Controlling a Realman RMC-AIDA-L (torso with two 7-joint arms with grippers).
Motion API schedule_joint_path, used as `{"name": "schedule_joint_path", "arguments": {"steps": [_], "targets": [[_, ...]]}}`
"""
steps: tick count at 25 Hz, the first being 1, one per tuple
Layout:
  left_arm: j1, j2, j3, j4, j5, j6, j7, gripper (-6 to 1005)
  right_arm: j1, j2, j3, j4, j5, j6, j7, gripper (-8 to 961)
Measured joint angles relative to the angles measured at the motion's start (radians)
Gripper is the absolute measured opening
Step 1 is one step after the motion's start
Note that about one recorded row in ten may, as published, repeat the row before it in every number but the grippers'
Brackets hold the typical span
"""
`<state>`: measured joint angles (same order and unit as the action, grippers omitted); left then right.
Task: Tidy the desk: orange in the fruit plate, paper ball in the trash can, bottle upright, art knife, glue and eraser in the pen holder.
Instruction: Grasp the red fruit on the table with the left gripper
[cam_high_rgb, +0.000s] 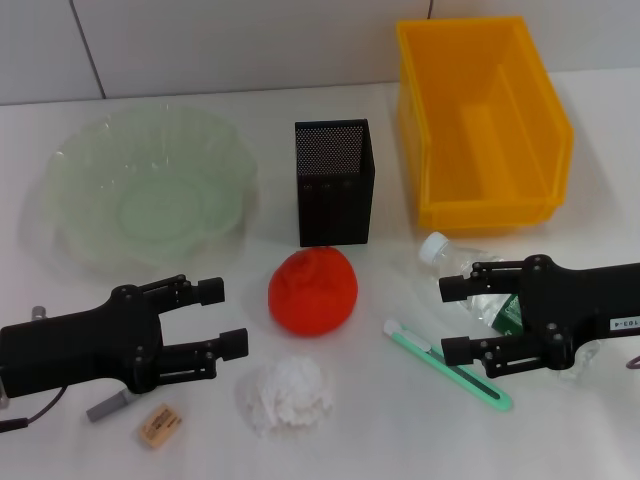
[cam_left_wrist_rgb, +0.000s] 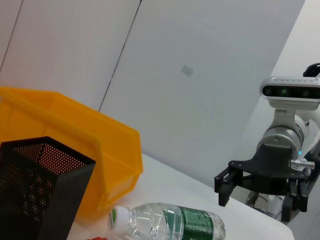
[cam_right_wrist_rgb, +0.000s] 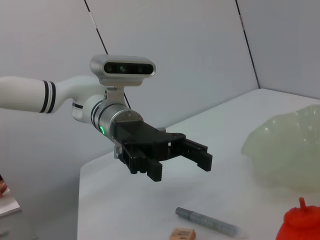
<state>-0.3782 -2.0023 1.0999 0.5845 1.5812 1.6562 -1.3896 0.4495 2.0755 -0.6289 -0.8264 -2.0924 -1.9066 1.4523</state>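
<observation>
The orange (cam_high_rgb: 312, 290) sits mid-table in front of the black mesh pen holder (cam_high_rgb: 335, 185), and the white paper ball (cam_high_rgb: 285, 393) lies just nearer than it. A clear bottle (cam_high_rgb: 470, 275) with a green label lies on its side, white cap toward the pen holder. My right gripper (cam_high_rgb: 451, 319) is open over the bottle's body. The green art knife (cam_high_rgb: 445, 365) lies beside it. My left gripper (cam_high_rgb: 222, 317) is open and empty, left of the orange. Below it lie the grey glue stick (cam_high_rgb: 108, 405) and the tan eraser (cam_high_rgb: 160, 425). The green glass fruit plate (cam_high_rgb: 70, 200) stands back left.
The yellow bin (cam_high_rgb: 480, 125) serving as trash can stands back right, next to the pen holder (cam_left_wrist_rgb: 35, 190). The left wrist view shows the bottle (cam_left_wrist_rgb: 170, 220) lying in front of the right gripper (cam_left_wrist_rgb: 257, 200). The right wrist view shows the left gripper (cam_right_wrist_rgb: 182, 157), glue (cam_right_wrist_rgb: 205, 220) and eraser (cam_right_wrist_rgb: 182, 233).
</observation>
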Motion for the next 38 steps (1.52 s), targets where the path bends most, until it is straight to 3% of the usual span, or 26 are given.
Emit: {"name": "schedule_joint_path", "arguments": {"steps": [19,23,28,38], "targets": [[-0.002,-0.003,0.000,0.000,0.000,-0.004,0.006,829,-0.002,0.000,-0.001,0.018,0.000,0.025,-0.003,797],[-0.006,-0.016,-0.006,0.006,-0.002,-0.024,0.026,829,-0.022,-0.001,0.001,0.011,0.001,0.025,-0.041,797],[-0.059,-0.052,-0.026,0.010,-0.001,-0.129,0.059,828,-0.044,-0.006,0.003,0.005,0.002,0.016,-0.044,797],[-0.120,-0.071,0.106,0.000,-0.005,-0.334,0.158,825,-0.089,-0.002,0.018,-0.012,0.002,0.015,-0.047,798]]}}
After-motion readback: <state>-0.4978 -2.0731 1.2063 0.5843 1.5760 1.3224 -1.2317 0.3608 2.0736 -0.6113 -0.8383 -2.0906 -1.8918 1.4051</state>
